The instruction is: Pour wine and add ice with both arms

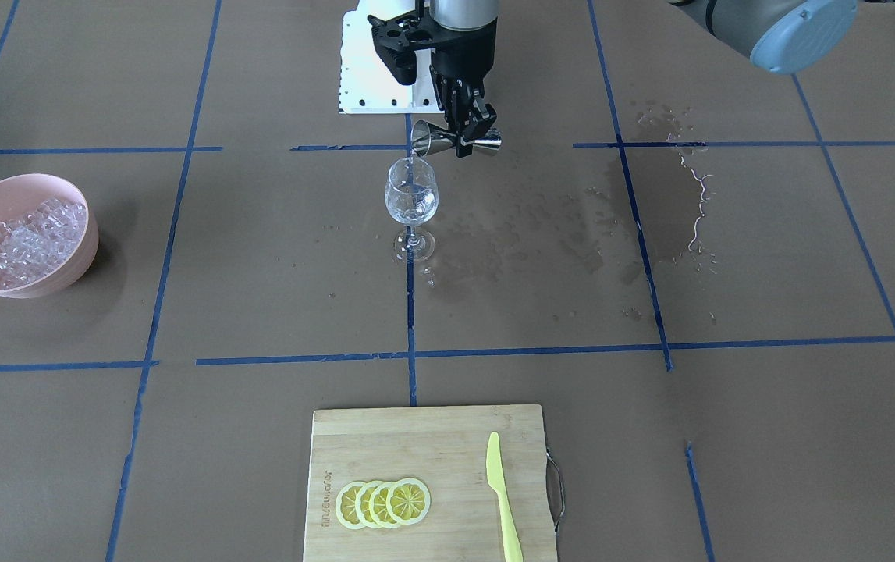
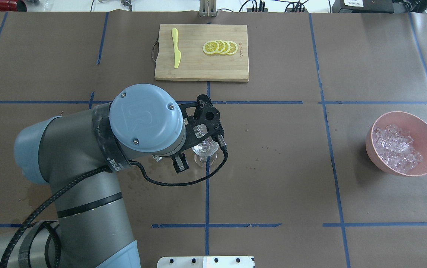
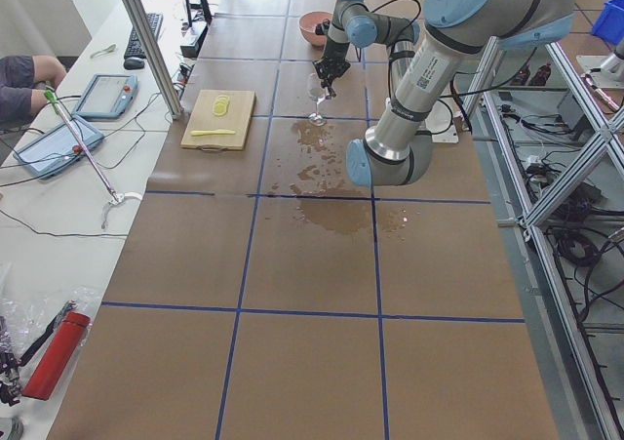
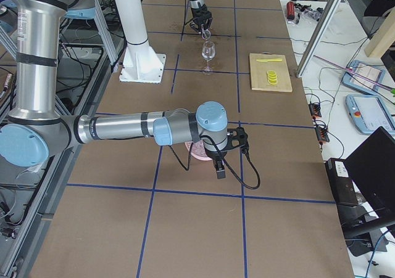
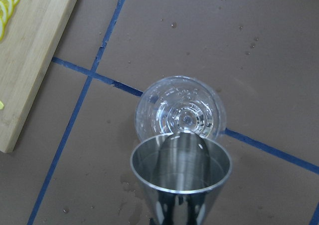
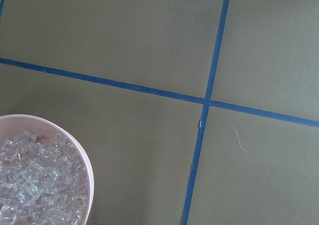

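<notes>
Exterior front-facing showed my left gripper (image 1: 469, 129) clamped on a steel jigger (image 1: 455, 139), tipped sideways over the wine glass (image 1: 411, 199) on a blue tape line. My right gripper (image 4: 225, 147) hung above the pink bowl (image 1: 65, 273) holding the ice (image 1: 30, 238); whether its jaws gaped I couldn't judge. The cutting board (image 1: 416, 445) bore an unreadable stamp. Wet patches (image 1: 650, 203) lay beside the glass.

Opposite front and overhead views, wine glass (image 1: 411, 201) in both; wrist cameras near, downward.
</notes>
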`<action>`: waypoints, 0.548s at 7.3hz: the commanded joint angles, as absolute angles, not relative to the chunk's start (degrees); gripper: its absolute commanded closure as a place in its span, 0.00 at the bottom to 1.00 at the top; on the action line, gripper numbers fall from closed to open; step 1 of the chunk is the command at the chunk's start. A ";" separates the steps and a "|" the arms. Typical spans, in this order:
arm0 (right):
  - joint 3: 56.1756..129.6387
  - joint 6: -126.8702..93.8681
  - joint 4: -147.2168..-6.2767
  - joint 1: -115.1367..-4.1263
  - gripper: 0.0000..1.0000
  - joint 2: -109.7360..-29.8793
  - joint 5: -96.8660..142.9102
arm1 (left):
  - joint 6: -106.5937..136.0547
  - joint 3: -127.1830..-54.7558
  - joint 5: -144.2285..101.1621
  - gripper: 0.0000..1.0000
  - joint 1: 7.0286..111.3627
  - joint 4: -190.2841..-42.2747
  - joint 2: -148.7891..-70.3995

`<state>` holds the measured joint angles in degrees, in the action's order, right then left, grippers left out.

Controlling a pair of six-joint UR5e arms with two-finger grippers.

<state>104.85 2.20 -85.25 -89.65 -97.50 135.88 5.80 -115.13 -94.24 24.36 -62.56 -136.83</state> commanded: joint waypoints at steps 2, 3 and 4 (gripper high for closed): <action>104.85 2.20 -85.25 -89.65 0.00 -97.56 135.88 | 5.80 -113.56 -94.13 1.00 24.08 -56.53 -140.09; 104.85 2.20 -85.25 -89.65 0.00 -97.47 135.88 | 5.80 -113.12 -94.13 1.00 24.17 -54.77 -140.97; 104.94 2.20 -85.25 -89.65 0.00 -97.47 135.88 | 5.89 -111.64 -94.13 1.00 24.08 -52.49 -143.06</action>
<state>104.86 2.20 -85.25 -89.65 -97.50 135.88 5.82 -112.98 -94.13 24.14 -55.08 -141.06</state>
